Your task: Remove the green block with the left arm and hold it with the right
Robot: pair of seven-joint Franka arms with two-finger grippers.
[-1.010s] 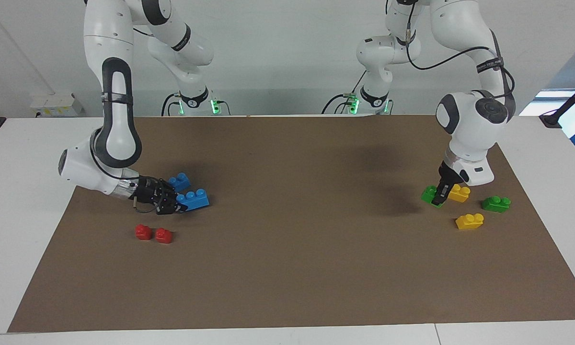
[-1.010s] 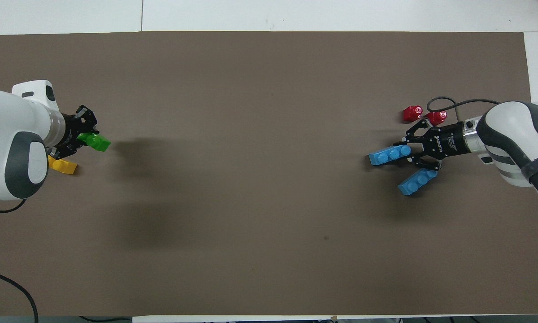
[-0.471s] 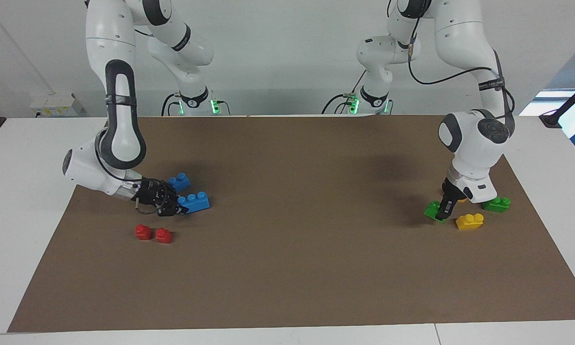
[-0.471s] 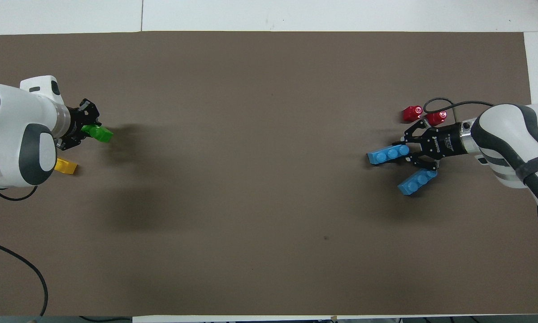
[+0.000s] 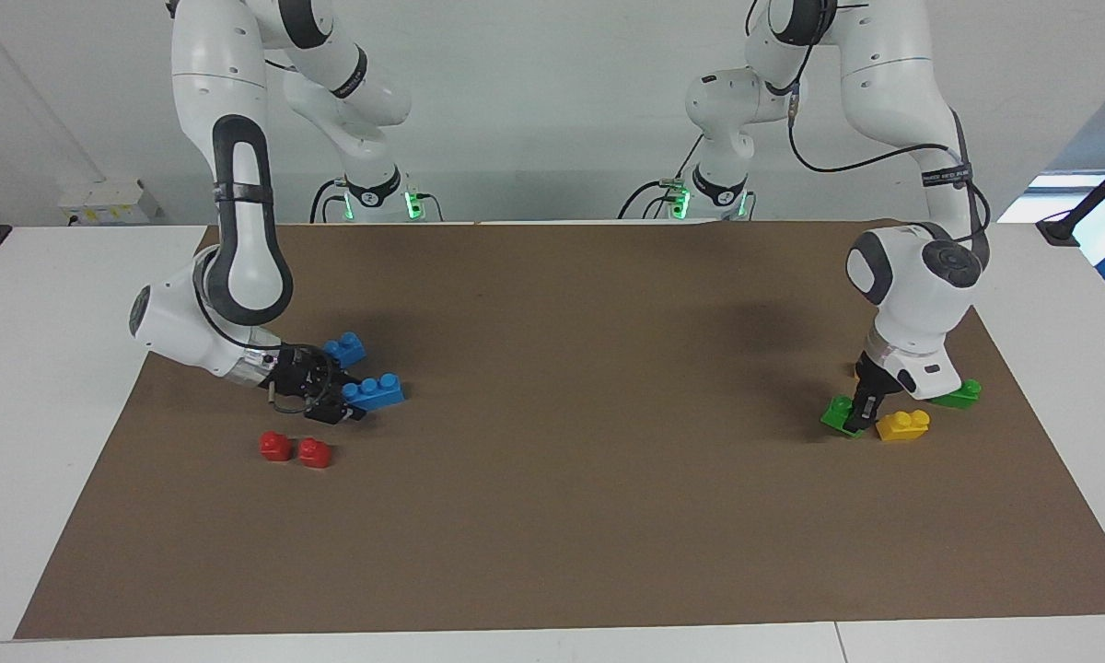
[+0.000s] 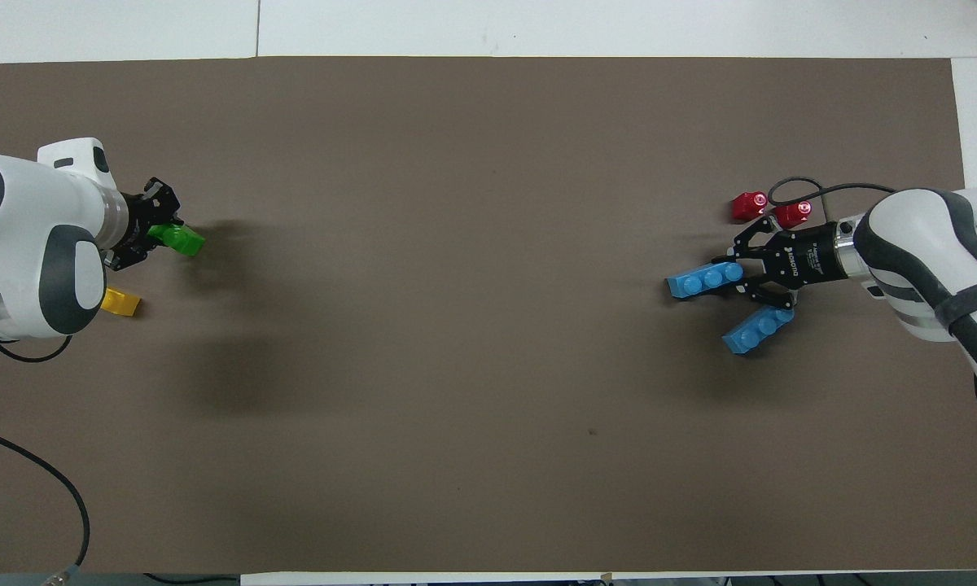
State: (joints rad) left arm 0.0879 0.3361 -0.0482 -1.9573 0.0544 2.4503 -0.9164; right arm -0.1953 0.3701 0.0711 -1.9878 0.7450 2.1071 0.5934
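Note:
My left gripper [image 5: 859, 408] is shut on a green block [image 5: 836, 413] and holds it low at the mat, at the left arm's end of the table. In the overhead view the block [image 6: 182, 239] sticks out of that gripper [image 6: 159, 230]. A second green block [image 5: 963, 393] lies beside the left hand, partly hidden by it. My right gripper [image 5: 343, 401] is open and low at the right arm's end, also in the overhead view [image 6: 751, 282]. It is far from both green blocks.
A yellow brick [image 5: 902, 424] lies next to the held green block. Another yellow brick [image 6: 120, 303] shows by the left arm. Two blue bricks [image 5: 374, 390] [image 5: 344, 349] flank the right gripper's fingers. Two red blocks [image 5: 276, 447] [image 5: 314, 452] lie farther from the robots than it.
My left gripper has lowered the green block and shifted it a little away from the robots. The right gripper has shifted slightly by the blue bricks.

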